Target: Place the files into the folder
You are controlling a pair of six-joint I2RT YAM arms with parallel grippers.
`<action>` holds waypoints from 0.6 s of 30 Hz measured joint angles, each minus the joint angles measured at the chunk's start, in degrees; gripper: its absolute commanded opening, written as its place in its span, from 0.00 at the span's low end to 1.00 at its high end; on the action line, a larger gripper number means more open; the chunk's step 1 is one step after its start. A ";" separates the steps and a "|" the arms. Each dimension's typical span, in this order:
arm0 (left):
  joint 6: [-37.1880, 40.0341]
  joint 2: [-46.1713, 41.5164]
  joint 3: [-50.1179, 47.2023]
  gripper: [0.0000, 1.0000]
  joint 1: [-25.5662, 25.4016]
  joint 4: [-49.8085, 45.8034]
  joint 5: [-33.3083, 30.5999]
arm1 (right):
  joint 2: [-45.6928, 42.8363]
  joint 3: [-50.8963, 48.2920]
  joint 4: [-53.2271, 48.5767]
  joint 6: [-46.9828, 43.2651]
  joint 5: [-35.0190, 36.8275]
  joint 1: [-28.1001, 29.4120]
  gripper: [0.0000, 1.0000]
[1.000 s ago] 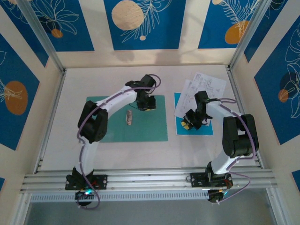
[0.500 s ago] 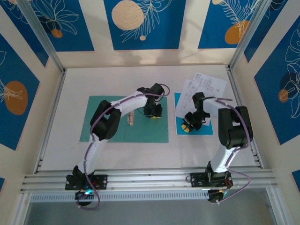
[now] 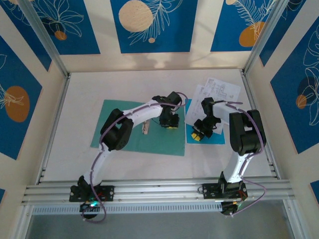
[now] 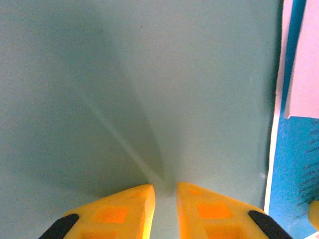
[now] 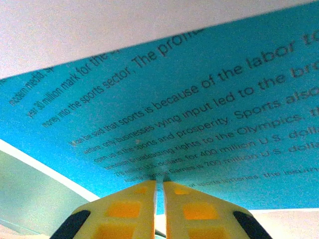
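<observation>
The white table (image 3: 75, 89) carries the folder (image 3: 159, 144) left of centre, a flat teal-green card lying slightly askew. A small pale stubby object (image 3: 145, 128) rests on its surface; what it is cannot be told. The files lie on the table just beside the folder's right edge. The white sheets (image 3: 219, 89), printed with black text and diagrams, are fanned at the far side, partly over the cyan-blue sheet (image 3: 217, 138) nearer the arms.

Close up, the cyan-blue sheet (image 5: 224, 114) bears lines of black print about sports and bows upward, with a white sheet (image 5: 124, 30) above it.

The left gripper (image 3: 171, 123) sits at the folder's right side. In the left wrist view its yellow fingers (image 4: 129, 209) stand almost together on the teal card (image 4: 149, 74) – a raised crease runs straight into the slim gap, so they pinch the folder.

The right gripper (image 3: 198, 134) is at the cyan-blue sheet's near left corner. In its wrist view the fingers (image 5: 137, 201) are all but closed – the sheet's edge is nipped between them.
</observation>
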 measured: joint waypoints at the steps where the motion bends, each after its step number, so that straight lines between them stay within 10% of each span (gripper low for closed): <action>1: 0.00 0.22 0.31 0.21 -0.02 0.00 0.15 | 0.00 0.04 -0.07 -0.04 0.02 0.00 0.14; 18: -2.58 0.92 3.56 0.47 0.07 2.05 1.64 | -4.50 1.07 -1.49 -1.79 1.44 0.81 0.27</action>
